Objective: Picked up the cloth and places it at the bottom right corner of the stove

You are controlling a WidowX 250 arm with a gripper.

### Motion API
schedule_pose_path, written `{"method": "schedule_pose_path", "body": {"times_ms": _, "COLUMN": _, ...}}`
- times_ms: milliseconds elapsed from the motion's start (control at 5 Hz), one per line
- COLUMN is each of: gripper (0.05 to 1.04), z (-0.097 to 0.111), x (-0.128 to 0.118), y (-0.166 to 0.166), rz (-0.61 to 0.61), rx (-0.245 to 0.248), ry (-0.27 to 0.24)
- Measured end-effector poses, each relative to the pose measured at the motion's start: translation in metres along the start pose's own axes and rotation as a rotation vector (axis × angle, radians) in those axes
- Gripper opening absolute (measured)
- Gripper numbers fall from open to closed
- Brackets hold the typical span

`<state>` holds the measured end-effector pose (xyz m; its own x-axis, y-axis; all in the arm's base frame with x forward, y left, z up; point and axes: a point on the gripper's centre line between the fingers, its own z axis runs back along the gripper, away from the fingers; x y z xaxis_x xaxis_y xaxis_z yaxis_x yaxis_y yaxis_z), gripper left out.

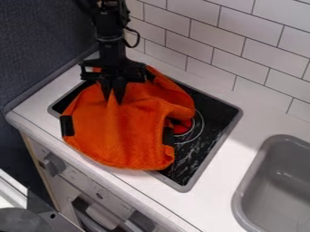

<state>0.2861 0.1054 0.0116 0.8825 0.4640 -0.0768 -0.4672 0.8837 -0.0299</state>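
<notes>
My gripper (113, 94) points down over the back left part of the stove, its fingers close together and shut on a fold of the orange cloth (115, 136). Creases run down the cloth from the fingertips. The cloth has black patches on its edges and covers the left and middle of the black stove (209, 108). Its lower edge hangs across the stove's front rim onto the white counter. The stove's right side and bottom right corner show, with part of a ringed burner beside the cloth.
A grey sink (278, 181) is set into the white counter (221, 195) at the right. White wall tiles (218, 41) rise behind, and a dark wall (42, 45) stands at the left. Knobs (53, 164) line the front panel below the counter.
</notes>
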Motion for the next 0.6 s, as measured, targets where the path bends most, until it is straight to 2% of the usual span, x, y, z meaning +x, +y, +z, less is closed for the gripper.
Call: {"method": "schedule_pose_path", "body": {"times_ms": 600, "gripper": 0.053, "z": 0.034, "x": -0.010, "y": -0.002, "rz": -0.077, "rx": 0.000, "ry": -0.038}}
